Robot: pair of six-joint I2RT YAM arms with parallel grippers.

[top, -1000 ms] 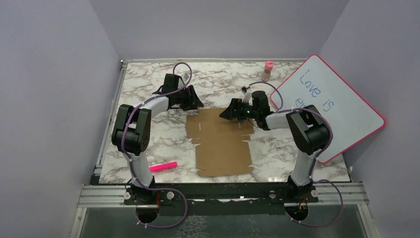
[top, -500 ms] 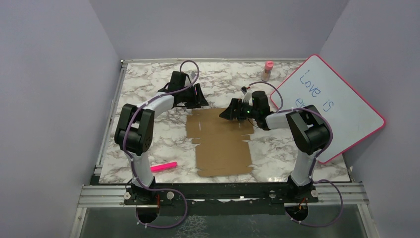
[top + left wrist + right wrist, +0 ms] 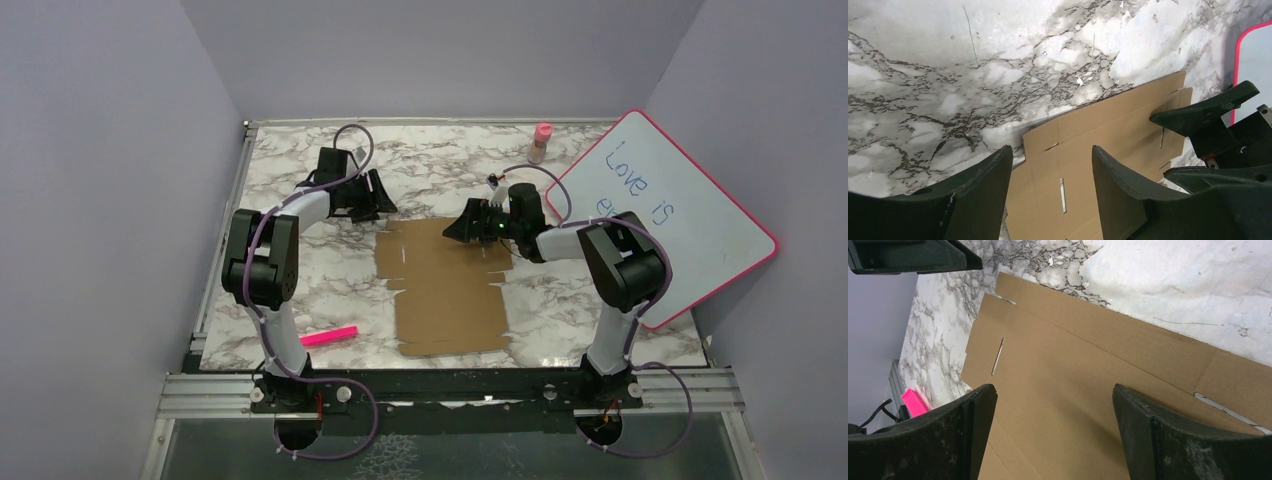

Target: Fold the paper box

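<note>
Top external view: jaws empty, flat brown cardboard die-cut paper box (image 3: 445, 285) unfolded mid-table.
Jaws parted with nothing between them, the left gripper (image 3: 1050, 155) hangs over bare marble just beyond the sheet's far left corner. Spread wide and released, the right gripper (image 3: 1055, 390) sits above the far right corner. The box lies flat on the white marble-patterned tabletop (image 3: 300, 290), a bright pink marker (image 3: 329, 336) near its left edge.

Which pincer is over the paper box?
The right pincer, above the paper box's far right part; the left pincer hangs over the marble table.
</note>
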